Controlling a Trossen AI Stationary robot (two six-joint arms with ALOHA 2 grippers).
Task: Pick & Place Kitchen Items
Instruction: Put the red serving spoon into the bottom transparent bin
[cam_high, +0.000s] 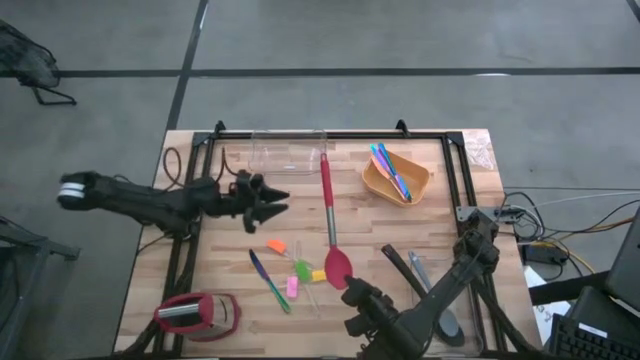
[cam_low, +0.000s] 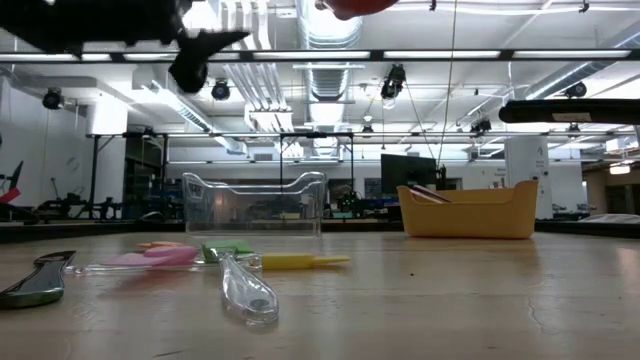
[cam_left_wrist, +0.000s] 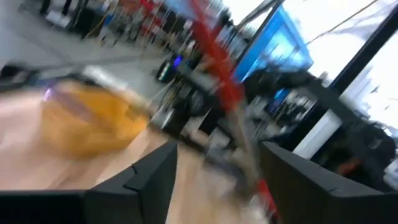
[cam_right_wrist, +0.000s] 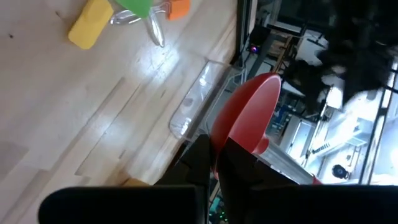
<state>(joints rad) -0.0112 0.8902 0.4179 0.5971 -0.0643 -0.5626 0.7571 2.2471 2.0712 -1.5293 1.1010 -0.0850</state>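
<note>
The spatula (cam_high: 331, 218) is held up over the middle of the counter (cam_high: 460, 215), in the right gripper. The bowl (cam_high: 396, 177) sits to its right, holding cutlery (cam_high: 389, 170). Small pieces (cam_high: 298, 270) lie left of its head, seemingly apart from it.

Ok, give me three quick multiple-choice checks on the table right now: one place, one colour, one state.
1. The thin cutlery lies: A in the orange bowl; B in the clear tub; C on the floor.
2. The long spatula is: A blue; B red; C green.
3. The left gripper is: A shut; B open; C out of view.

A: the coloured handles rest inside the bowl. B: handle and head are both red. B: its fingers stand apart in the left wrist view.
</note>
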